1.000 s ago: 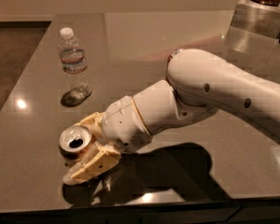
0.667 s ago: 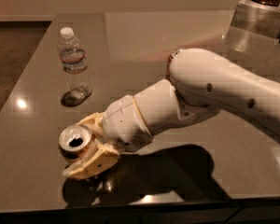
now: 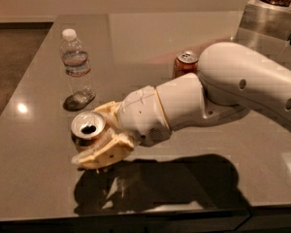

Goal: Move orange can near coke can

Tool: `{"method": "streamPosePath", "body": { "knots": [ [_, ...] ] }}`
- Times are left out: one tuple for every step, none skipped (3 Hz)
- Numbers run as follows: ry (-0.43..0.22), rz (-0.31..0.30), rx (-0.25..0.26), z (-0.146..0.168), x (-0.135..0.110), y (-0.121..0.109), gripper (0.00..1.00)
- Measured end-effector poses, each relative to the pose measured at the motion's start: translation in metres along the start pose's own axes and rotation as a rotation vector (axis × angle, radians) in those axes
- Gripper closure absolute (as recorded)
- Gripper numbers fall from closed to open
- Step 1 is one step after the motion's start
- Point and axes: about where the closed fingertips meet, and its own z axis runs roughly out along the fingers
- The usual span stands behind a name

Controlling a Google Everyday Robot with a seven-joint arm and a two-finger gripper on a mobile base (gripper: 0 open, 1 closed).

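The orange can (image 3: 88,125), golden-brown with an opened silver top, sits between the cream fingers (image 3: 103,154) of my gripper (image 3: 87,136) at the table's front left. The gripper is shut on it and appears to hold it just above the tabletop, tilted toward the camera, with a dark shadow beneath. The coke can (image 3: 184,64), red-orange with a silver top, stands upright farther back, to the right. My white arm partly covers its right side and base.
A clear plastic water bottle (image 3: 77,66) with a white cap stands behind the gripper at the left. A metal container (image 3: 269,18) of brown nuts sits at the back right. The grey table (image 3: 34,178) ends close in front and at the left.
The gripper has moved the orange can a little up and to the right. The arm has shifted, so the coke can behind it now shows.
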Motion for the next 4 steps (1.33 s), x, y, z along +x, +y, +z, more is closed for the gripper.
{"method": "streamPosePath", "body": {
  "knots": [
    [-0.011,-0.003,0.098,-0.027,-0.011,-0.022,1.0],
    [0.005,0.004,0.257,-0.07,-0.01,-0.053,1.0],
    [-0.002,0.023,0.358,-0.1,-0.002,-0.07,1.0],
    [-0.035,0.047,0.461,-0.126,0.014,-0.084,1.0]
  ]
}}
